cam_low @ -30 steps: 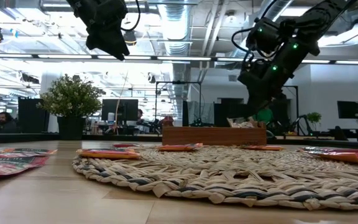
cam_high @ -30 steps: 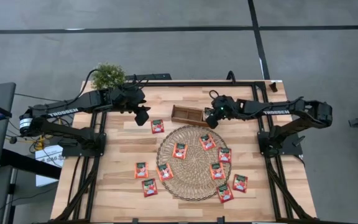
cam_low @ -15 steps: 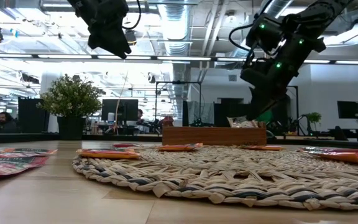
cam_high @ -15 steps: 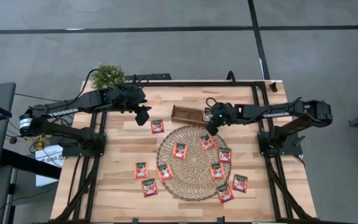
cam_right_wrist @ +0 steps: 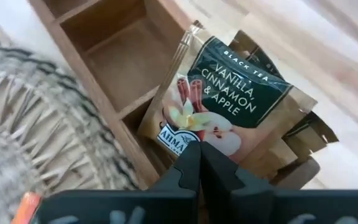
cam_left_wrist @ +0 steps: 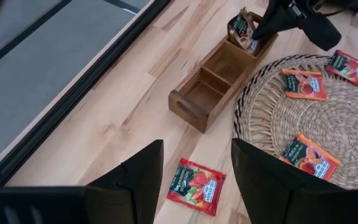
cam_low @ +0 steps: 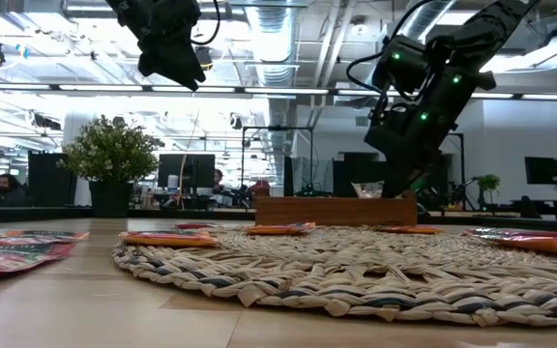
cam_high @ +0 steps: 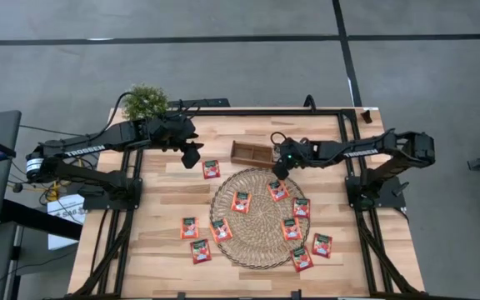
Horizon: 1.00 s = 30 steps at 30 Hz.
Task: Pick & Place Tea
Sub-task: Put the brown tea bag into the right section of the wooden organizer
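The right gripper (cam_high: 278,164) reaches down at the end compartment of the small wooden tray (cam_high: 244,153), the end nearest the right arm, with its fingers (cam_right_wrist: 194,163) pinched tight together; a silvery-white sachet (cam_right_wrist: 219,106) labelled vanilla, cinnamon and apple stands tilted in that compartment, its lower edge right at the fingertips, though whether it is actually pinched cannot be told. Other packets stand behind it in the same compartment, while the tray's middle and far compartments show bare wood in the left wrist view. The tray sits just beyond the far edge of the round woven mat (cam_high: 261,242). The left gripper (cam_high: 190,155) hangs above the table (cam_high: 157,237) near the potted plant (cam_high: 145,102), jaws spread and holding nothing, with one red-orange sachet (cam_high: 212,169) lying flat on the wood just beside and below it. The rest of the tea lies flat and scattered: five red-orange sachets on the mat, among them one near its centre-left (cam_high: 241,202) and one near the tray (cam_high: 277,190), two on the bare wood to the mat's left (cam_high: 189,227), and two at its lower right edge (cam_high: 322,244)
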### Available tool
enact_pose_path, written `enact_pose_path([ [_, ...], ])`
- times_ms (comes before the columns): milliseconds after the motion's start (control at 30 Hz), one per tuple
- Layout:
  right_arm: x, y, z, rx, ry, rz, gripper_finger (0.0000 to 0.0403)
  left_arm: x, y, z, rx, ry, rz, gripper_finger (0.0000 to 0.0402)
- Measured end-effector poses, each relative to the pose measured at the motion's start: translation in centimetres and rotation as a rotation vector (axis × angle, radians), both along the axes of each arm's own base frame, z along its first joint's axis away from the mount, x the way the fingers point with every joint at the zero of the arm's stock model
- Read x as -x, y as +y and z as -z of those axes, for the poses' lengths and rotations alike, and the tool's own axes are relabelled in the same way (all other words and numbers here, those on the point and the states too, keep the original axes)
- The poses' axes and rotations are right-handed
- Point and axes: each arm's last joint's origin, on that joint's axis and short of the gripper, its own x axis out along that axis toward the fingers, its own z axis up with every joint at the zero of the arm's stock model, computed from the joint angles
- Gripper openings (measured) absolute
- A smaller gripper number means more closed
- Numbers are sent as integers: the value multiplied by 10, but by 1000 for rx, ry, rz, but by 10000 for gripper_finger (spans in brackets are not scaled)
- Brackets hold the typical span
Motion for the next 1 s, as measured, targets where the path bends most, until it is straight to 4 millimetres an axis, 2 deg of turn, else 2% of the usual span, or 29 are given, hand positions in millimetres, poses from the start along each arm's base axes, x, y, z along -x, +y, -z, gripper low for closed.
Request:
enact_pose_path([
  [433, 1, 3, -3, -10, 44, -3, 0, 0, 0, 0, -2, 1, 1, 182],
  [733, -9, 5, -23, 1, 52, -20, 0, 0, 0, 0, -3, -2, 1, 182],
  [867, -11, -2, -35, 75, 54, 5, 0, 0, 0, 0, -4, -1, 1, 182],
  [1000, -8, -16, -35, 73, 66, 26, 0, 0, 0, 0, -4, -2, 1, 182],
])
